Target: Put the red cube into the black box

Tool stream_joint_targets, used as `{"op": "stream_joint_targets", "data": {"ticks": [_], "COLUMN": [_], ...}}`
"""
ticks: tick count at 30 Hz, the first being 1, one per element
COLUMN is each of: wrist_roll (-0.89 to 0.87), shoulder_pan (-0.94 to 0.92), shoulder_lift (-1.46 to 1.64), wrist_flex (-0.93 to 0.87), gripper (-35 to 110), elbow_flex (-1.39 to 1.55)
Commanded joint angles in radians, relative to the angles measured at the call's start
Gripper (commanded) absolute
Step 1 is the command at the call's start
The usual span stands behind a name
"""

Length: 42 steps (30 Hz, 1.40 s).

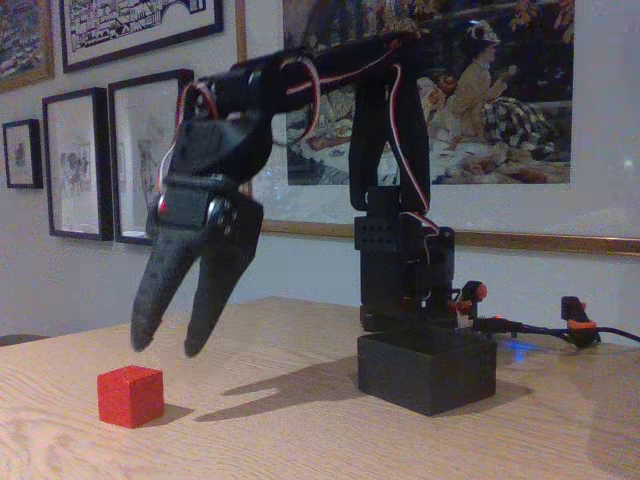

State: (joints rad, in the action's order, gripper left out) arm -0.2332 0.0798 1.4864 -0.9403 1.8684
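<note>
A small bright-red cube (130, 396) rests on the wooden table at the lower left of the fixed view. My black gripper (168, 342) hangs above it and slightly to its right, fingers pointing down, open, with nothing between them; its tips are a little above the cube's top. The low matte black box (427, 370) sits on the table to the right, in front of my arm's base.
The wooden table (300, 440) stretches across the foreground. My arm's black base (405, 270) stands behind the box. Cables with orange-red connectors (572, 318) lie at the right. Framed pictures hang on the wall behind.
</note>
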Motion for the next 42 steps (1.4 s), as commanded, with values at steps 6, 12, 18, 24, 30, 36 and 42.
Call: {"op": "stream_joint_targets", "data": {"ticks": [6,12,18,24,30,36,42], "wrist_roll": [-0.046,-0.032,-0.020,-0.005,-0.002,0.029,0.041], "shoulder_pan": [0.031,0.026,0.020,0.023,0.028,0.034,0.032], "shoulder_lift": [-0.074,-0.123,-0.183,-0.216,-0.224,-0.227,-0.163], "wrist_flex": [0.015,0.000,-0.009,-0.002,-0.002,0.003,-0.025], "gripper": [29,28,26,23,14,9,8], "elbow_flex": [-0.115,-0.186,-0.224,-0.242,-0.242,-0.241,-0.215]}}
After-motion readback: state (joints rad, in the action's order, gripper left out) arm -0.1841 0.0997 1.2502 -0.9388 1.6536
